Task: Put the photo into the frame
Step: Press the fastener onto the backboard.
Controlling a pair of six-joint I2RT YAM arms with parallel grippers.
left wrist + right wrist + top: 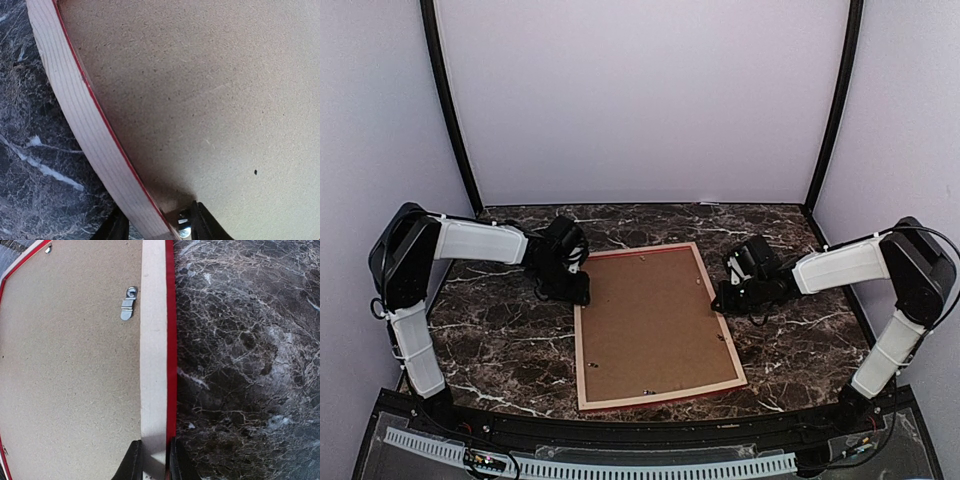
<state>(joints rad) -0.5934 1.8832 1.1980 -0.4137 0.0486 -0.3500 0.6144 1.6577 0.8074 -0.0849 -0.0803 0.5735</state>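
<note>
The frame (pixel 582 372) lies back up on the marble table, pale wood rails with a red edge. The brown backing board (pixel 650 320) fills it. The photo is hidden. My left gripper (pixel 572 287) is at the frame's left rail (pixel 80 112). Its jaws stand astride the rail, with the outer finger (pixel 116 229) beside the wood. The inner finger (pixel 206 226) is on the board side, next to a metal clip (pixel 184 231), with a small gap to the rail. My right gripper (pixel 728 297) is shut on the right rail (pixel 153 350), with its fingers (pixel 132 462) tight on both sides.
A second metal clip (pixel 128 303) sits on the backing board by the right rail. Dark marble table (pixel 490 345) surrounds the frame. Purple walls close in the back and sides. A white cable strip (pixel 650 467) runs along the near edge.
</note>
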